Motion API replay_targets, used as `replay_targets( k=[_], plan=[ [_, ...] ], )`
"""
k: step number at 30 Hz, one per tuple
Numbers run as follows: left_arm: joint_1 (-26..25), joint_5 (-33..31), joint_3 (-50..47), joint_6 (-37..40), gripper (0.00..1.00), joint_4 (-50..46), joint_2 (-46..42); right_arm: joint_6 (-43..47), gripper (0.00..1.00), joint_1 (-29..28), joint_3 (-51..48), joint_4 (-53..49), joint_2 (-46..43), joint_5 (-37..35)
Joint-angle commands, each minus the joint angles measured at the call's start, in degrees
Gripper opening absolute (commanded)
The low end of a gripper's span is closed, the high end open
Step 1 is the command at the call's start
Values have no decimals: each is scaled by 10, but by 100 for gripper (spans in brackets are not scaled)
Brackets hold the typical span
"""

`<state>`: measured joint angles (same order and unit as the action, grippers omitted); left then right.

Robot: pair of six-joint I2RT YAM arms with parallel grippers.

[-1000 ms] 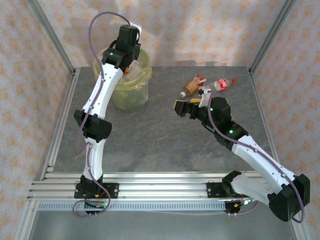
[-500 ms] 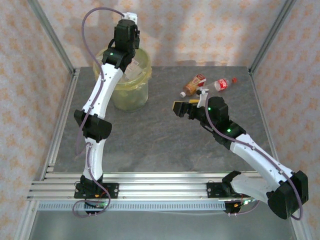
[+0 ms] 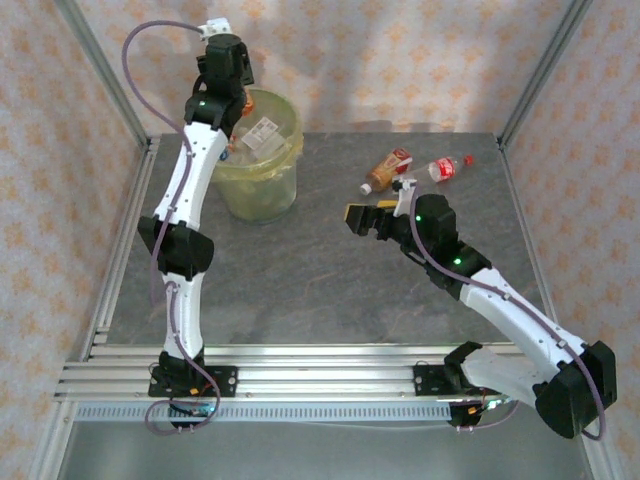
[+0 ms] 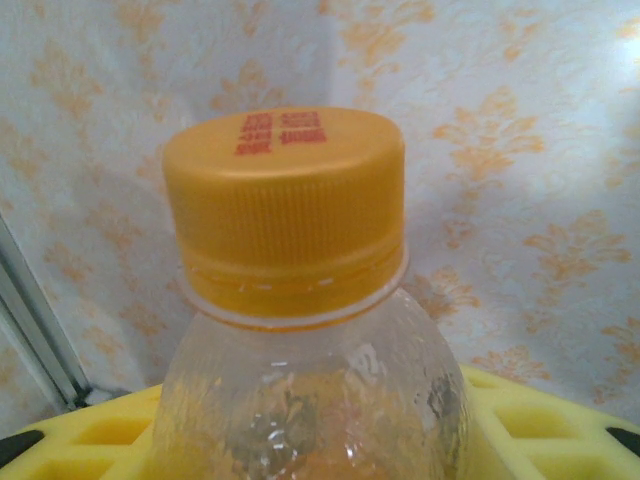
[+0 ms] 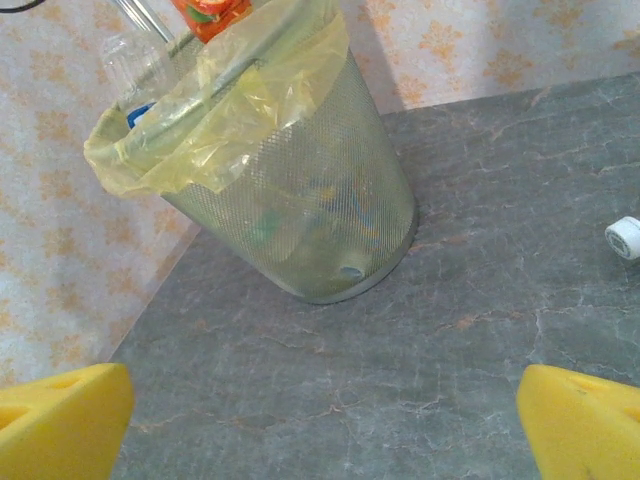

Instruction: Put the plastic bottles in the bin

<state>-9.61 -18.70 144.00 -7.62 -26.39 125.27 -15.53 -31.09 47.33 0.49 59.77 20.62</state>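
1. Orange-capped bottle [image 4: 288, 200] is clamped in the left jaws, now lifted toward the upper left, off the bin [image 3: 262, 195]; drop judged pending.
2. Right jaws are wide apart near two bottles [image 3: 387, 170] on the desk [image 3: 300, 280].

A robot test cell in a lab. A white and black left arm [image 3: 190, 180] and a matching right arm [image 3: 505, 305] are bolted to silver metal rails [image 3: 320, 378] at the near edge of a grey, stone-look table [image 3: 300, 285]. Bare metal posts [image 3: 100, 70] frame the table. The walls [image 3: 400, 50] behind are pale panels printed with an orange flower pattern. A purple cable [image 3: 150, 35] loops loose from the left arm. A mesh bin [image 3: 265, 195] with a yellow liner stands on the table.
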Motion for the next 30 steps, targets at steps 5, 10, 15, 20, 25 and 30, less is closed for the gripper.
replay_targets(
  k=[5,10,15,20,25,30],
  plan=[
    [30,96,-139,-136,57,89,-46,7,99,1,-11,26,-8,9],
    [30,124,-167,-163,61,99,-42,8,99,1,-7,25,-5,13],
    [29,167,-198,-191,62,111,-41,9,99,1,-5,24,-4,12],
    [28,190,-211,-206,71,95,-43,9,99,0,-5,25,0,11],
    [29,181,-234,-209,87,81,-65,6,99,1,-6,30,4,11],
    [29,176,-211,-200,97,48,-91,4,99,1,-4,36,8,13]
  ],
)
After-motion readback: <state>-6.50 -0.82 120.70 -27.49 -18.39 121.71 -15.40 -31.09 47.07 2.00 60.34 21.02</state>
